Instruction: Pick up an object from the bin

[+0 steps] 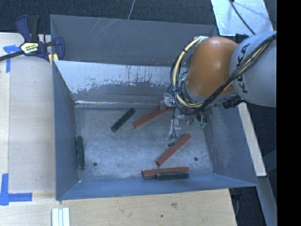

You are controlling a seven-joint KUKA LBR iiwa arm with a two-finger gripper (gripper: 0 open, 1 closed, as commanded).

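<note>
Orange-brown domed wrist cover (211, 67) of the arm sits highest in view, upper right, ringed by yellow and black cables (181, 86). Below it the gripper (175, 128) hangs low over the right-centre floor of the grey metal bin (66, 102); tip narrow and dark. Open or closed: cannot tell. Nearest thing is a reddish-brown flat stick (173, 149) lying diagonally on the floor. Its upper end is just beside the gripper tip, to the lower right — contact cannot be made out. A second reddish-brown stick (149, 118) lies tilted just left of the gripper, its right end rising towards the back wall under the wrist. Left of that and apart from it lies a short dark green stick (123, 119), also diagonal. Along the front wall a third reddish-brown stick (149, 173) and a dark green bar (173, 176) lie side by side, touching lengthwise. Another dark green strip (80, 151) lies along the left wall, well apart from the rest.
</note>
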